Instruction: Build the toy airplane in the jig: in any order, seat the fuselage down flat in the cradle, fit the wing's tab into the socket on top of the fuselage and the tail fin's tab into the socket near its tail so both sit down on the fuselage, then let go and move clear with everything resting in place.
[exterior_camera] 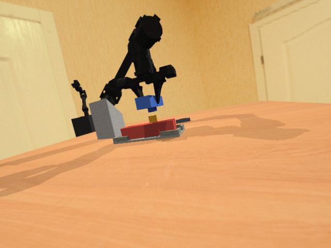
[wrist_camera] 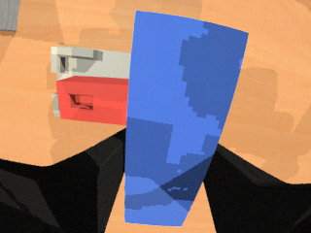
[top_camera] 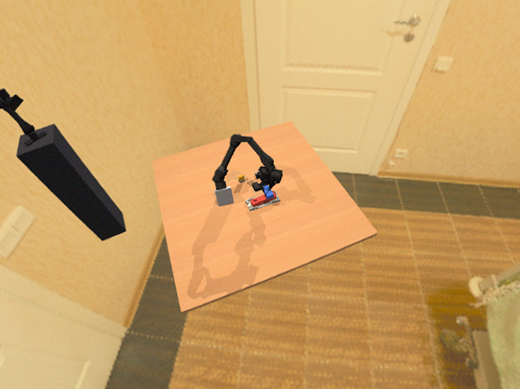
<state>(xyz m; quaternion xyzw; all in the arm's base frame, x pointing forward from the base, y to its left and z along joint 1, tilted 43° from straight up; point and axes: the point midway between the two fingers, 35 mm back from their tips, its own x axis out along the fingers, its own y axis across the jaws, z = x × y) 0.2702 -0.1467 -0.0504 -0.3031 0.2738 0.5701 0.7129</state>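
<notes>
The red fuselage (top_camera: 257,201) (exterior_camera: 147,130) (wrist_camera: 109,109) lies in the grey cradle of the jig (top_camera: 250,207) (exterior_camera: 120,139) (wrist_camera: 116,65). Its tail socket shows empty in the wrist view. My gripper (top_camera: 265,189) (exterior_camera: 149,99) (wrist_camera: 165,138) is shut on the blue wing (top_camera: 268,194) (exterior_camera: 143,103) (wrist_camera: 155,87). The wing is held crosswise above the fuselage, its tab (exterior_camera: 152,109) pointing down with a gap beneath it in the exterior view. The wing hides the top socket in the wrist view. The orange tail fin (top_camera: 240,177) (exterior_camera: 152,118) stands on the table behind the jig.
A grey block (top_camera: 224,196) (exterior_camera: 103,120) (wrist_camera: 7,15) stands at the arm's base, beside the jig. A dark low holder (exterior_camera: 183,120) lies behind the jig's far end. A tall black box (top_camera: 68,180) with a small black arm is off the table.
</notes>
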